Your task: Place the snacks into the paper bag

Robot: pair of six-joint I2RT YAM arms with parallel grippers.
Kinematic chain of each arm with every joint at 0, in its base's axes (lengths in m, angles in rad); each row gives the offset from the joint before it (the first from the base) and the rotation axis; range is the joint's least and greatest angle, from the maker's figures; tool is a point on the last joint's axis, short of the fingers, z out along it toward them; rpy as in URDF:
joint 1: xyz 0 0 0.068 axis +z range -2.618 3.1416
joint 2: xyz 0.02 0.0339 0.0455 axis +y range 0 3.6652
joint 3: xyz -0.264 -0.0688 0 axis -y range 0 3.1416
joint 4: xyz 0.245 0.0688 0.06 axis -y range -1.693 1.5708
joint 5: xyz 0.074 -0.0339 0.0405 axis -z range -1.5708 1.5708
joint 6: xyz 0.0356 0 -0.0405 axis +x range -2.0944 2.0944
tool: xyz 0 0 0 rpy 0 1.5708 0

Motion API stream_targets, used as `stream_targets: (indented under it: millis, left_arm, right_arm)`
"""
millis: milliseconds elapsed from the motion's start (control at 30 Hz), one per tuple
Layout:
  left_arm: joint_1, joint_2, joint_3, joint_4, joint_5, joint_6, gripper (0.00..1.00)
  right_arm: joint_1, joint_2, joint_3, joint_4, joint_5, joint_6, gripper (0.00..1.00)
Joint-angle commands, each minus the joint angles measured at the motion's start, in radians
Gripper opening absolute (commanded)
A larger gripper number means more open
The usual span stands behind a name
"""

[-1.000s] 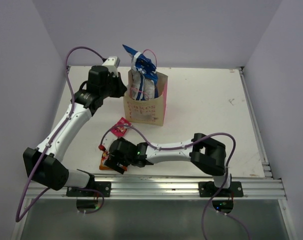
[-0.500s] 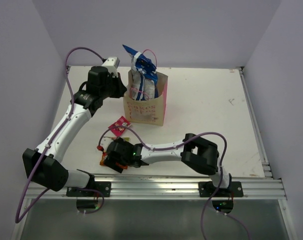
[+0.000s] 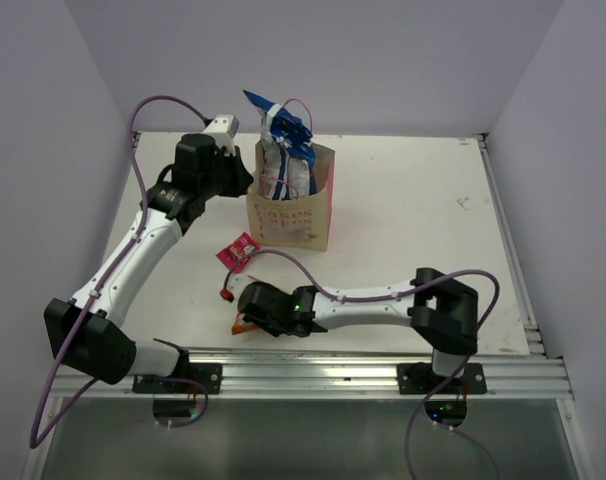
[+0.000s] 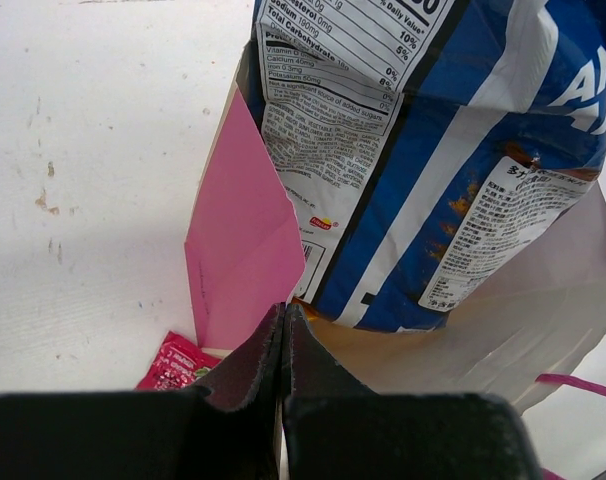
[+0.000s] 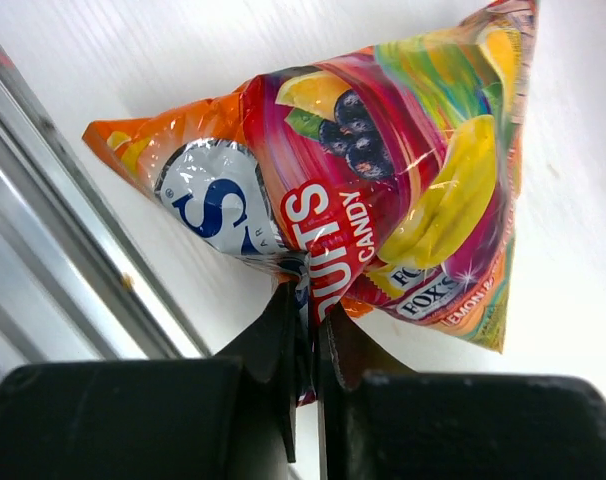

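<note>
right gripper [image 5: 304,292]: pinching FOX'S packet [image 5: 403,170] | arm low, stretched leftward | left gripper [image 4: 284,318]: pinching paper bag [image 4: 233,230] rim

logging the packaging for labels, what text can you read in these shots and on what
"FOX'S", "CANDY", "RUITS" (start hidden), "LEMON": red-yellow packet
"S" in blue: orange packet
"Total Carbohydrate", "10%", "Daily Value": blue-white bag; finer print unreadable
blurred pink lettering, unreadable: paper bag
too small to read: pink sachet
</note>
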Motion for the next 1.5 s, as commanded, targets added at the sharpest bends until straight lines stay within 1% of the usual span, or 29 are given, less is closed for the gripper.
stream_targets:
  millis: [0, 33, 67, 100, 133, 167, 200, 233, 267, 333, 367, 400, 433, 467, 500, 533, 567, 600, 633, 667, 700, 767, 833, 900, 933, 1100, 1200, 1333, 1467]
  left_arm:
    - [0.004, -0.023, -0.021, -0.013, 0.026, -0.009, 0.00]
    - [0.004, -0.023, -0.021, -0.011, 0.025, -0.009, 0.00]
    - [0.004, -0.021, -0.022, -0.008, 0.028, -0.012, 0.00]
    - [0.004, -0.021, -0.024, -0.007, 0.026, -0.012, 0.00]
    - [0.004, -0.021, -0.025, -0.007, 0.028, -0.015, 0.00]
    - [0.004, -0.020, -0.025, -0.005, 0.028, -0.014, 0.00]
    - [0.003, -0.018, -0.024, -0.007, 0.028, -0.014, 0.00]
    - [0.004, -0.018, -0.022, -0.005, 0.028, -0.014, 0.00]
    - [0.004, -0.018, -0.022, -0.007, 0.028, -0.015, 0.00]
    - [0.004, -0.018, -0.019, -0.007, 0.028, -0.012, 0.00]
    - [0.004, -0.018, -0.018, -0.008, 0.026, -0.012, 0.00]
    - [0.004, -0.018, -0.018, -0.010, 0.026, -0.012, 0.00]
    - [0.004, -0.018, -0.016, -0.010, 0.028, -0.012, 0.00]
    - [0.004, -0.018, -0.016, -0.011, 0.029, -0.012, 0.00]
    - [0.004, -0.017, -0.015, -0.011, 0.031, -0.012, 0.00]
    - [0.006, -0.018, -0.015, -0.013, 0.034, -0.012, 0.00]
    - [0.004, -0.018, -0.015, -0.013, 0.035, -0.012, 0.00]
    - [0.004, -0.018, -0.015, -0.014, 0.037, -0.013, 0.00]
    - [0.004, -0.017, -0.013, -0.014, 0.038, -0.014, 0.00]
    - [0.004, -0.017, -0.013, -0.017, 0.040, -0.012, 0.00]
    - [0.004, -0.015, -0.013, -0.017, 0.043, -0.013, 0.00]
    - [0.004, -0.018, -0.015, -0.020, 0.047, -0.014, 0.00]
    - [0.004, -0.018, -0.016, -0.020, 0.044, -0.017, 0.00]
    - [0.004, -0.021, -0.019, -0.020, 0.046, -0.020, 0.00]
    - [0.004, -0.023, -0.022, -0.017, 0.048, -0.020, 0.00]
    - [0.004, -0.024, -0.027, -0.013, 0.054, -0.026, 0.00]
    - [0.004, -0.024, -0.027, -0.013, 0.054, -0.024, 0.00]
    - [0.004, -0.024, -0.026, -0.007, 0.057, -0.024, 0.00]
    - [0.004, -0.032, -0.030, -0.007, 0.057, -0.024, 0.00]
  right_arm:
    - [0.000, -0.259, 0.022, -0.140, 0.111, 0.056, 0.00]
    - [0.000, -0.296, 0.049, -0.186, 0.156, 0.059, 0.00]
    - [0.000, -0.331, 0.133, -0.293, 0.185, 0.065, 0.00]
    - [0.000, -0.375, 0.187, -0.349, 0.210, 0.065, 0.00]
    - [0.000, -0.391, 0.248, -0.405, 0.268, 0.062, 0.00]
    - [0.000, -0.397, 0.378, -0.514, 0.298, 0.053, 0.00]
    - [-0.001, -0.400, 0.446, -0.563, 0.329, 0.040, 0.00]
    - [0.000, -0.400, 0.575, -0.631, 0.398, 0.011, 0.00]
    - [0.000, -0.397, 0.630, -0.651, 0.435, -0.008, 0.00]
    - [-0.009, -0.396, 0.710, -0.648, 0.507, -0.065, 0.00]
    - [-0.016, -0.402, 0.740, -0.586, 0.570, -0.133, 0.00]
    - [-0.044, -0.409, 0.729, -0.528, 0.592, -0.158, 0.00]
    - [-0.065, -0.434, 0.709, -0.459, 0.607, -0.224, 0.00]
    - [-0.096, -0.445, 0.652, -0.311, 0.609, -0.281, 0.00]
    - [-0.168, -0.452, 0.621, -0.235, 0.583, -0.298, 0.00]
    - [-0.205, -0.459, 0.588, -0.163, 0.566, -0.312, 0.00]
    - [-0.237, -0.456, 0.539, -0.028, 0.549, -0.324, 0.00]
    - [-0.295, -0.442, 0.525, 0.029, 0.518, -0.348, 0.00]
    - [-0.317, -0.425, 0.524, 0.077, 0.506, -0.356, 0.00]
    - [-0.337, -0.375, 0.546, 0.139, 0.489, -0.370, 0.00]
    - [-0.366, -0.350, 0.560, 0.166, 0.471, -0.381, 0.00]
    - [-0.386, -0.270, 0.624, 0.232, 0.443, -0.416, 0.00]
    - [-0.398, -0.227, 0.663, 0.279, 0.423, -0.438, 0.00]
    - [-0.418, -0.174, 0.715, 0.297, 0.405, -0.450, 0.00]
    - [-0.426, -0.158, 0.758, 0.287, 0.385, -0.445, 0.00]
    - [-0.455, -0.081, 0.824, 0.235, 0.331, -0.430, 0.00]
    - [-0.471, -0.055, 0.855, 0.124, 0.280, -0.383, 0.00]
    - [-0.481, -0.015, 0.831, -0.063, 0.185, -0.317, 0.00]
    - [-0.495, 0.014, 0.762, -0.176, 0.077, -0.284, 0.00]
